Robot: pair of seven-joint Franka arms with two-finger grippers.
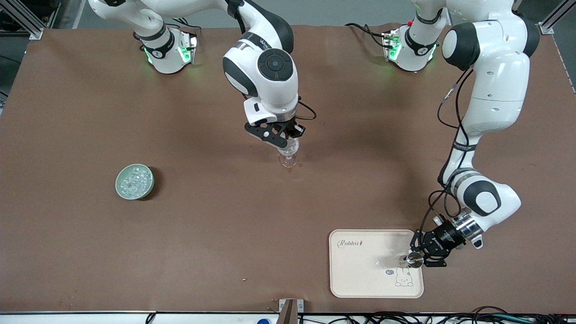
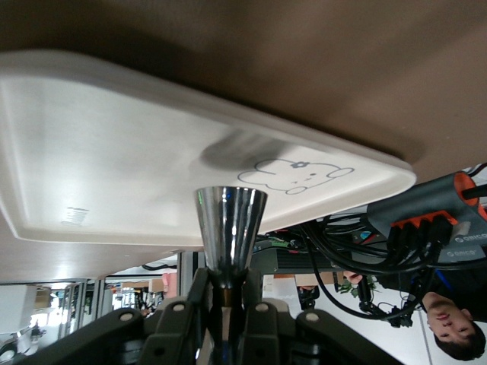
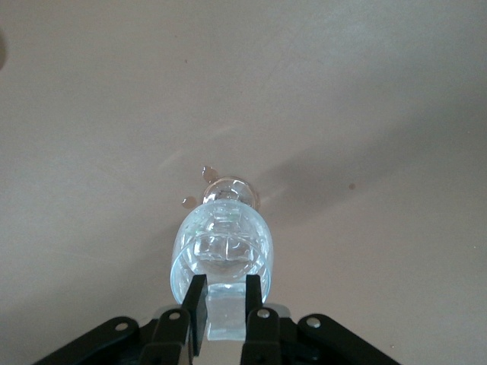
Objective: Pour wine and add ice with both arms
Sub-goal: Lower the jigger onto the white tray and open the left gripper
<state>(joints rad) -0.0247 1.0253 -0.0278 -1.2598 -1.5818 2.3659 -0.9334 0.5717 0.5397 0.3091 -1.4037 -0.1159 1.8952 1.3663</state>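
Clear stemmed wine glass (image 3: 224, 236) upright on the table, straight below right gripper (image 3: 226, 287), clenched on what looks like a clear cube (image 3: 227, 315). Ice (image 1: 134, 180) heaped in pale green round bowl (image 1: 118, 185), toward right arm's end. Left gripper (image 1: 420, 257) over cream rabbit tray (image 1: 360, 281), grasping shiny steel cone cup (image 2: 230, 220).

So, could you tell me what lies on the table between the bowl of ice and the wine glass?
Nothing: the front view shows only bare brown table between the bowl of ice and the wine glass.

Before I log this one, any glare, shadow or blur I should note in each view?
Front view: even light, soft arm shadows on the table. Left wrist view: bright sheen on the tray, a blurred shadow beside the metal cup. Right wrist view: wine glass sparkles, faint shadow on the table.
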